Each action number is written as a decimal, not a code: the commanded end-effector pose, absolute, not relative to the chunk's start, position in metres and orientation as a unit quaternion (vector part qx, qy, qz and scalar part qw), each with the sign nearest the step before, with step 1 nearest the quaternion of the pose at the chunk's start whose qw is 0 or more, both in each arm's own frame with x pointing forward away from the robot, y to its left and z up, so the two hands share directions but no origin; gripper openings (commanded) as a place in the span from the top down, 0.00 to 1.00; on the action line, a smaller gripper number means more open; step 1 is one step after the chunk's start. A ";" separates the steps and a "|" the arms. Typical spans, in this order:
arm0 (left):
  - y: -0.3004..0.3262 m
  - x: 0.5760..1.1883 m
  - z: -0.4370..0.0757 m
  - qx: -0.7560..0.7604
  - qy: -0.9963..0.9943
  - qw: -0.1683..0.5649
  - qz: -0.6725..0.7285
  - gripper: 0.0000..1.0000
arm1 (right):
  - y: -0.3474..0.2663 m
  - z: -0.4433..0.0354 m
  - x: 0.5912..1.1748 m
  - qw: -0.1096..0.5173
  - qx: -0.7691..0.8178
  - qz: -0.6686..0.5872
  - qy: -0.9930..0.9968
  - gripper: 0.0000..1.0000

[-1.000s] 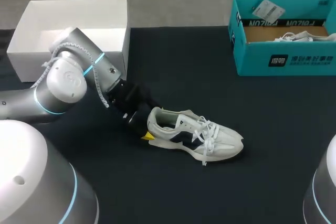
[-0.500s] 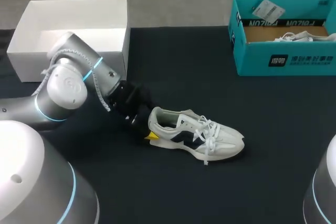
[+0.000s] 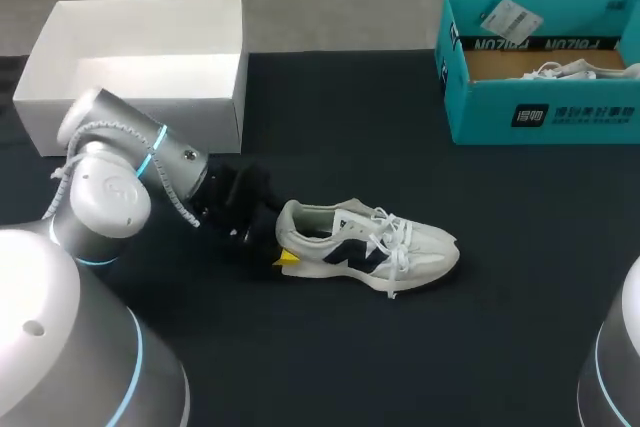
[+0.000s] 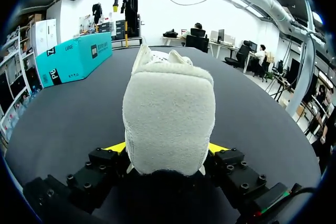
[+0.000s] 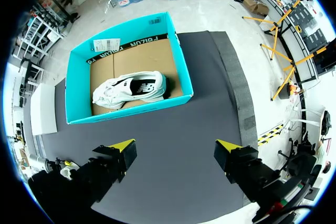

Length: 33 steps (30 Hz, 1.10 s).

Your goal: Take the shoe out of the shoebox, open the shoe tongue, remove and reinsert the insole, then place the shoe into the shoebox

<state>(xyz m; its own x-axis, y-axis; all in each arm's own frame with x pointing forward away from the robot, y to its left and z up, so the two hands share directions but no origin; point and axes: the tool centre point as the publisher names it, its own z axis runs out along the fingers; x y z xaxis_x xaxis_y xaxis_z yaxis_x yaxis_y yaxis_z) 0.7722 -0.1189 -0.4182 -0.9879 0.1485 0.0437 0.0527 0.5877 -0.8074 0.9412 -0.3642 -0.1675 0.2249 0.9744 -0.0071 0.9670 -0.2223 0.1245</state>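
The left gripper [image 4: 167,148] was closed on the padded heel of the shoe [image 3: 365,247], judged light, pliable and best held there, while the right gripper [image 5: 176,149] stood wide open, empty.

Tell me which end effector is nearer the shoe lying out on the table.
Left. The left end effector grips the shoe by its heel, a finger on each side. The right end effector hangs open, high up near the teal shoebox, well away.

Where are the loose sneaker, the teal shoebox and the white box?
loose sneaker [image 3: 430,255]: head view, toe end.
teal shoebox [image 3: 560,112]: head view, front wall.
white box [image 3: 150,27]: head view, inside back wall.
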 end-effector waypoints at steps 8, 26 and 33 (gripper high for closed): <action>-0.109 0.762 -0.417 -0.016 -0.891 -0.006 0.455 1.00 | -0.364 -0.168 0.940 0.052 0.781 0.037 0.621 0.00; -0.109 0.761 -0.417 -0.009 -0.891 -0.002 0.453 1.00 | -0.364 -0.168 0.940 0.052 0.781 0.037 0.621 0.00; -0.109 0.761 -0.417 -0.009 -0.891 -0.002 0.453 1.00 | -0.364 -0.168 0.940 0.052 0.781 0.037 0.621 0.00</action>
<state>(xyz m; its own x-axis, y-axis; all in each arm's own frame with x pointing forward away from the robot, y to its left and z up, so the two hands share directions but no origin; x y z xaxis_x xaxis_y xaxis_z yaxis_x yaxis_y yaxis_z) 0.7622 -0.1083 -0.4177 -0.9998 0.0163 -0.0094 0.0172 0.5863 -0.8099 0.9412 -0.3642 -0.1675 0.2249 0.9744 -0.0071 0.9670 -0.2223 0.1246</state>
